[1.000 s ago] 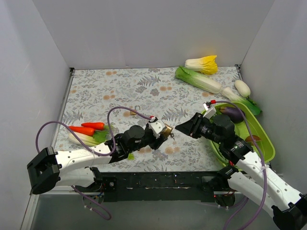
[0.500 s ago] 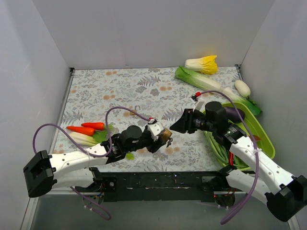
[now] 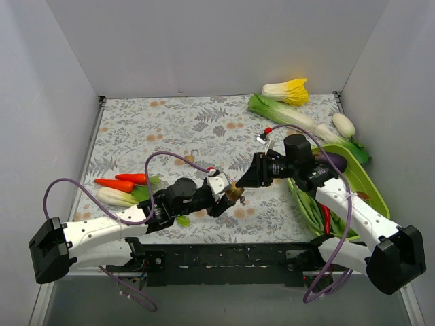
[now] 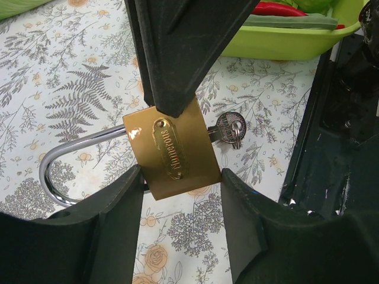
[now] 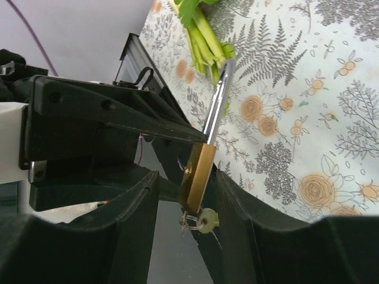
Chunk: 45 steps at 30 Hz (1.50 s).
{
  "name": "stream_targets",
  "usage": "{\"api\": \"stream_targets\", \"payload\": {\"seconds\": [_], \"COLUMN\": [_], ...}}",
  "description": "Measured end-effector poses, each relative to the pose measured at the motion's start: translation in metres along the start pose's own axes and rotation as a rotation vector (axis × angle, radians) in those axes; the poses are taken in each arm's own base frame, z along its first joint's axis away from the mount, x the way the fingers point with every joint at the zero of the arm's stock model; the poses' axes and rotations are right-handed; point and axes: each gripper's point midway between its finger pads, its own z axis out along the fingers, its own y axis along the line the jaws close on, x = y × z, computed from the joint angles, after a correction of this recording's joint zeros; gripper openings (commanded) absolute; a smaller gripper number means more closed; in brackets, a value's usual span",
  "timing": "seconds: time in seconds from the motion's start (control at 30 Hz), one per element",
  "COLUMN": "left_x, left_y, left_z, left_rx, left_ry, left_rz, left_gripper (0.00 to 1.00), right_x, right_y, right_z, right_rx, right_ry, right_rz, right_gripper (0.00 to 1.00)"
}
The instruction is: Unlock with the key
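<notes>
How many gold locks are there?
2. The big brass padlock with a silver shackle is gripped in the left claw. A tiny brass padlock lies on the flowery mat farther back. Others may be hidden.

Key: small, flat, shiny silver, round head; blade seated in the base of the brass padlock, at the end opposite the shackle; head sticks out, off the cloth; thin ring through the head carries a second small key.
</notes>
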Motion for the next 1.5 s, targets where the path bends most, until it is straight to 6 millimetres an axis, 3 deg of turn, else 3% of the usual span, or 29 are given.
{"api": "stream_targets", "payload": {"seconds": [0.17, 0.77, 0.9, 0.93, 1.03, 1.07, 1.1, 1.13, 1.33, 1.5], "left_x": [0.000, 0.006, 0.009, 0.009, 0.011, 0.012, 0.013, 0.014, -0.017, -0.047], "left_y": [0.000, 0.000, 0.001, 0.001, 0.004, 0.005, 0.006, 0.007, 0.027, 0.058], "left_z": [0.000, 0.002, 0.003, 0.003, 0.003, 0.003, 0.003, 0.003, 0.001, -0.022], "left_rx": [0.002, 0.006, 0.005, 0.001, -0.017, -0.024, -0.031, -0.043, -0.155, -0.240], "left_ry": [0.000, 0.019, 0.029, 0.030, 0.039, 0.044, 0.049, 0.052, -0.018, -0.166], "left_rz": [0.004, 0.020, 0.032, 0.038, 0.045, 0.040, 0.036, 0.026, -0.126, -0.411], "left_gripper": [0.00, 0.00, 0.00, 0.07, 0.30, 0.70, 0.80, 0.98, 0.98, 0.98], "right_x": [0.002, 0.014, 0.015, 0.015, 0.015, 0.017, 0.017, 0.018, 0.024, 0.006], "right_y": [0.007, -0.006, -0.010, -0.011, -0.016, -0.017, -0.018, -0.019, -0.030, -0.035], "right_z": [0.002, 0.015, 0.016, 0.016, 0.017, 0.018, 0.018, 0.019, 0.019, 0.010], "right_rx": [-0.053, -0.086, -0.077, -0.071, -0.055, -0.052, -0.051, -0.054, -0.074, -0.097], "right_ry": [0.023, 0.117, 0.119, 0.118, 0.118, 0.117, 0.116, 0.111, 0.038, -0.104], "right_rz": [0.001, 0.076, 0.082, 0.089, 0.115, 0.123, 0.129, 0.130, 0.140, 0.122], "right_gripper": [0.49, 0.32, 0.11, 0.02, 0.01, 0.01, 0.01, 0.01, 0.01, 0.01]}}
